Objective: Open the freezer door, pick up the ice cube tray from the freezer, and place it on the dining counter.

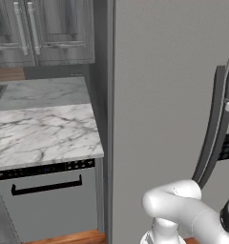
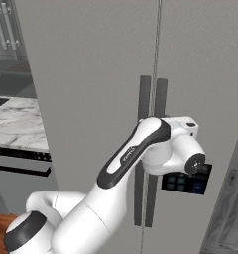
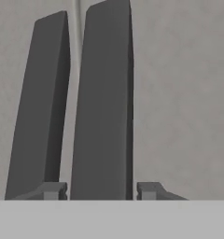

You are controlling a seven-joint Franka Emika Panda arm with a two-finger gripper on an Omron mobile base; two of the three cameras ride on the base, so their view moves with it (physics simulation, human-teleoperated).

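Spread gripper [image 3: 101, 190] straddles one dark bar handle [image 3: 103, 102], contact unclear, fingertips cropped

A tall grey freezer door [image 1: 164, 95] fills the middle and right of the frame. Two dark curved bar handles [image 1: 213, 128] run down its right edge. At centre left lies a small marble counter [image 1: 40, 133], above a grey appliance front with a black handle [image 1: 46, 187]. Grey cabinets [image 1: 42, 28] occupy the upper left. The white arm [image 1: 183, 209] rises from the lower right.
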